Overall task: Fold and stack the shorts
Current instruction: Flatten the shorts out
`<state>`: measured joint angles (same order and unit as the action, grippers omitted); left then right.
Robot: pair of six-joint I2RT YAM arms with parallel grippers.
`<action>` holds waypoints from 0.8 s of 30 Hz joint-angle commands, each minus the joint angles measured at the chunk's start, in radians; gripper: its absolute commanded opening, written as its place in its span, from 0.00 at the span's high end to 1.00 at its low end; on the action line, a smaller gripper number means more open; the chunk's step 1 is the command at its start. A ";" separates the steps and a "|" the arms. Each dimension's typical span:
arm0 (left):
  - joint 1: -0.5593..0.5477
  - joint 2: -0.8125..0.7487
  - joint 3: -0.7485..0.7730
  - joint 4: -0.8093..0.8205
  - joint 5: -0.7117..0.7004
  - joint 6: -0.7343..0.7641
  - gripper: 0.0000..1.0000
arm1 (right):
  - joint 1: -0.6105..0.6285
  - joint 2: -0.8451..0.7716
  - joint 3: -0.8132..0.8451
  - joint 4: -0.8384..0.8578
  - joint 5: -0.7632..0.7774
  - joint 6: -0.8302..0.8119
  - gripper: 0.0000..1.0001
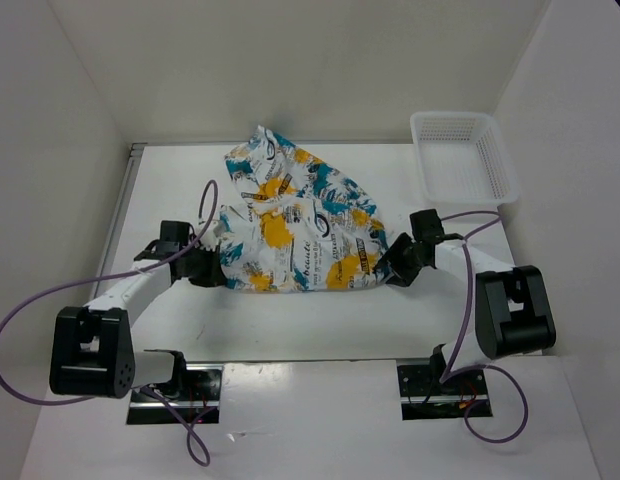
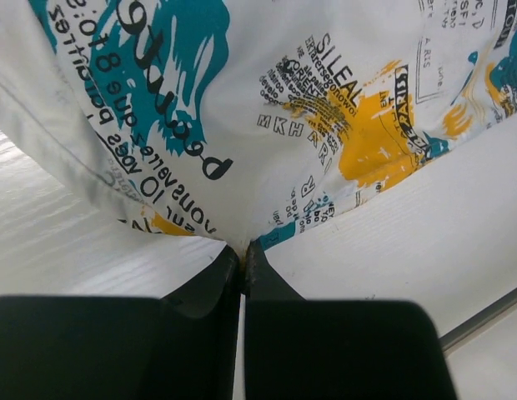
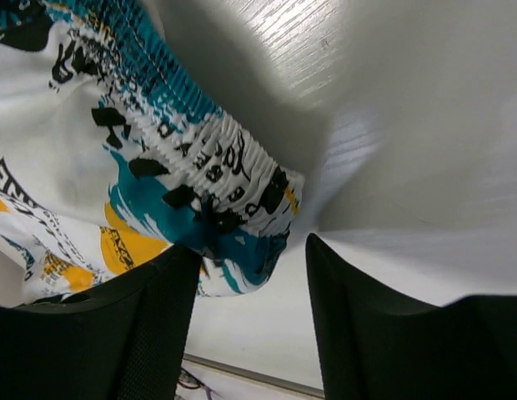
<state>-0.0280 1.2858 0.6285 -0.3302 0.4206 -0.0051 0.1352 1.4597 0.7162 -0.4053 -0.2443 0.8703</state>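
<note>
Shorts [image 1: 290, 225] lie crumpled left of the mesh basket [image 1: 462, 155]; left gripper [image 2: 243, 250] pinches a fabric edge, right gripper [image 3: 254, 250] stands apart around the waistband [image 3: 233, 158] corner, so clamp it firmly before lifting, or it may slip.

The shorts [image 1: 295, 225] are white, crowded with teal splashes, yellow-orange blotches and black lettering (the type runs in several directions and sizes). Their gathered waistband [image 3: 233, 162] carries the same print, teal and black over white ribbing. The basket [image 1: 500, 165] is white plastic mesh, a fine grid of small holes. The table [image 1: 320, 320] is white with a faint streaked grain. The left gripper [image 2: 242, 250] and the right gripper [image 3: 254, 250] are both plain matte black, without markings. Purple cables [image 1: 60, 291] loop across the white surface.
</note>
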 commanded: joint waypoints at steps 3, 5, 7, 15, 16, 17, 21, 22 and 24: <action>0.017 -0.013 0.034 -0.030 -0.008 0.005 1.00 | 0.000 0.060 0.014 0.077 0.036 0.005 0.46; 0.017 -0.013 0.034 -0.030 0.001 0.005 1.00 | 0.000 0.070 0.014 0.114 0.036 0.006 0.58; 0.017 -0.013 0.051 -0.030 0.001 0.005 1.00 | 0.000 0.070 0.028 0.134 0.046 0.006 0.77; 0.077 0.024 0.481 -0.131 -0.040 0.005 1.00 | 0.000 0.056 0.485 -0.033 0.080 -0.146 1.00; 0.100 0.035 0.547 -0.141 -0.030 0.005 1.00 | 0.000 0.056 0.540 -0.085 0.080 -0.169 1.00; 0.111 0.035 0.676 -0.141 -0.014 0.005 1.00 | 0.000 0.056 0.592 -0.116 0.080 -0.189 1.00; 0.148 0.060 0.922 -0.123 0.030 0.005 1.00 | 0.000 0.016 0.821 -0.216 0.091 -0.264 1.00; 0.148 0.060 0.957 -0.113 0.043 0.005 1.00 | 0.000 -0.016 0.839 -0.230 0.091 -0.275 1.00; 0.175 0.049 1.023 -0.104 0.066 0.005 1.00 | 0.000 -0.059 0.874 -0.257 0.082 -0.275 1.00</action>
<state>0.1001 1.3502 1.5677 -0.4522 0.4675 -0.0071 0.1448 1.4868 1.5295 -0.5240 -0.2169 0.6701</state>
